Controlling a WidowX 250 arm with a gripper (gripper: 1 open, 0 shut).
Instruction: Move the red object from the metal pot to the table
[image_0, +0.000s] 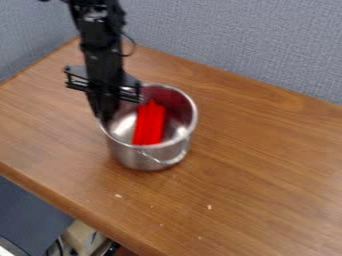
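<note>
step: gripper (107, 118) jaws closing narrow at steel pot (163, 150) rim, red block (151, 122) lying inside, seemingly ungripped | advice: reopen, straddle block, lift clear, lower onto bench (254, 160)
</note>
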